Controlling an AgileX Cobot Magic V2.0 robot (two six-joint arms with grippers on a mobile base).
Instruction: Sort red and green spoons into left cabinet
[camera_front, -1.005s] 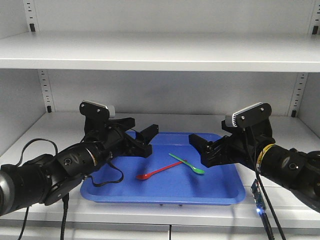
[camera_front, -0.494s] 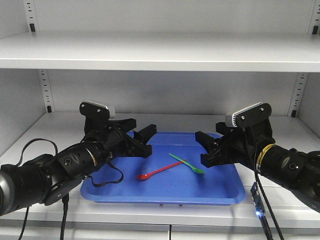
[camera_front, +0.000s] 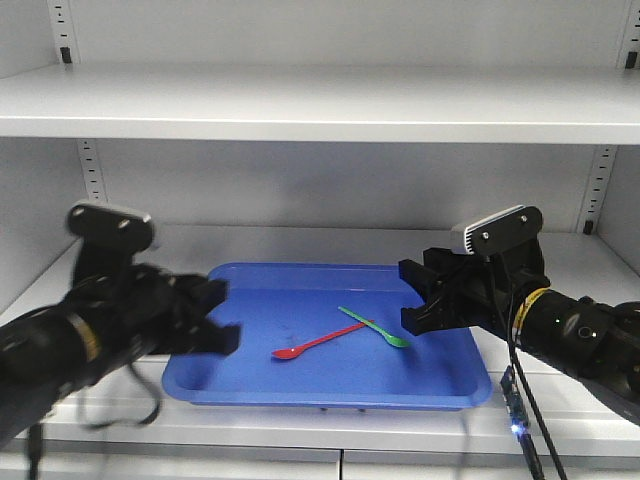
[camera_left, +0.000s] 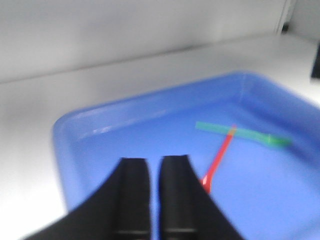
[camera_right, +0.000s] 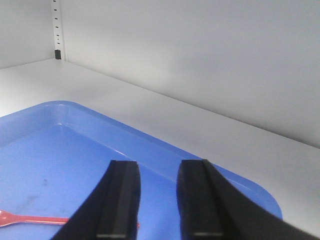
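The red spoon and the green spoon lie crossed in the middle of a blue tray that stands on a white shelf of the cabinet. My left gripper is blurred over the tray's left end. In the left wrist view its fingers stand almost together with only a thin slit and nothing held, and the red spoon and green spoon lie beyond them. My right gripper hovers over the tray's right part, open and empty, right of the green spoon's bowl.
Another white shelf runs overhead. Slotted shelf rails stand at the cabinet's back corners. A cable with a small lit board hangs off my right arm in front of the tray's right corner.
My left arm has pulled back fast to the left, from over the tray's middle left to its left end. The right gripper has stayed in place and its fingers stand closer together.
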